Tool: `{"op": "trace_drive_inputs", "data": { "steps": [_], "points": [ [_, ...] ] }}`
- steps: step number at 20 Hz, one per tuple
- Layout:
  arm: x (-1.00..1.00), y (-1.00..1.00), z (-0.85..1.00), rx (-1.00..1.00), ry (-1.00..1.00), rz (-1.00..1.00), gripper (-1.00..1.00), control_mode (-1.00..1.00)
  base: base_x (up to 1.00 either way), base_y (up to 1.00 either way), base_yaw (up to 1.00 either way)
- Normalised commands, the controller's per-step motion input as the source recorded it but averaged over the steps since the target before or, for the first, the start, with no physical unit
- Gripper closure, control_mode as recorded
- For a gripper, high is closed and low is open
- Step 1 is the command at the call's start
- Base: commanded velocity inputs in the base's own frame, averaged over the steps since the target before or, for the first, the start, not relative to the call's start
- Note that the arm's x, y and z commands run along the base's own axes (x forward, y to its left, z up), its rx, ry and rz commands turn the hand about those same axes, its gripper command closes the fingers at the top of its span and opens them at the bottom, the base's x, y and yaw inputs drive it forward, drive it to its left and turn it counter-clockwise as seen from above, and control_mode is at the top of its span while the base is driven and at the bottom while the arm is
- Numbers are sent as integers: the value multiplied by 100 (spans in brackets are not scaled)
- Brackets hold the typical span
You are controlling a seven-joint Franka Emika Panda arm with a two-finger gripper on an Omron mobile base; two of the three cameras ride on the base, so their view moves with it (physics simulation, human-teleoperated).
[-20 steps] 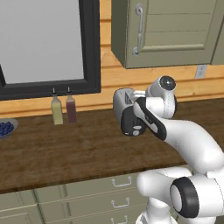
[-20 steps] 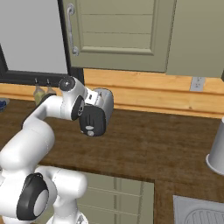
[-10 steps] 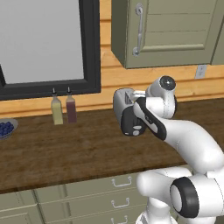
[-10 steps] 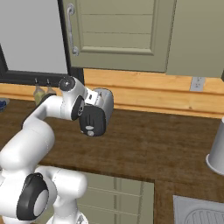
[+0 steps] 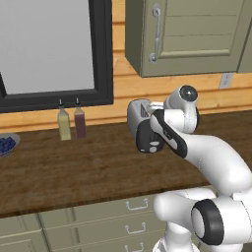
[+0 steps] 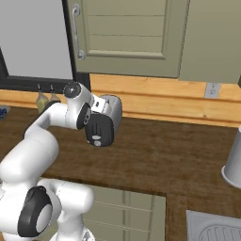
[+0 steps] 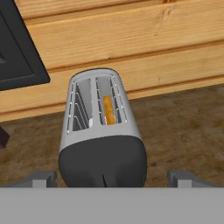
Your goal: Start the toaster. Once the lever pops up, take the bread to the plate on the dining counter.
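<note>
Two-finger gripper (image 7: 112, 178) spread wide, empty; rounded silver-grey toaster (image 7: 101, 131) directly ahead, black end face (image 7: 103, 162) toward gripper, between fingertips.

Toaster (image 5: 136, 114) behind white arm (image 5: 197, 147)

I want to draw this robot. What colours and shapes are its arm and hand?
The arm is glossy white and rounded, with dark joint bands and round grey-black caps. Its hand has two small grey finger tips.
</note>
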Motion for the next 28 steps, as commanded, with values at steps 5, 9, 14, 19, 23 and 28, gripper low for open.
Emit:
{"op": "trace_drive_inputs", "data": {
  "steps": [5,9,14,19,23,28],
  "points": [
    [0,0,0,0,0,0,-100,-100,0,0,0],
    [0,0,0,0,0,0,-100,-100,0,0,0],
    [0,0,0,0,0,0,-100,-100,0,0,0],
    [0,0,0,0,0,0,-100,-100,0,0,0],
    [0,0,0,0,0,0,-100,-100,0,0,0],
    [0,0,0,0,0,0,-100,-100,0,0,0]
  ]
}}
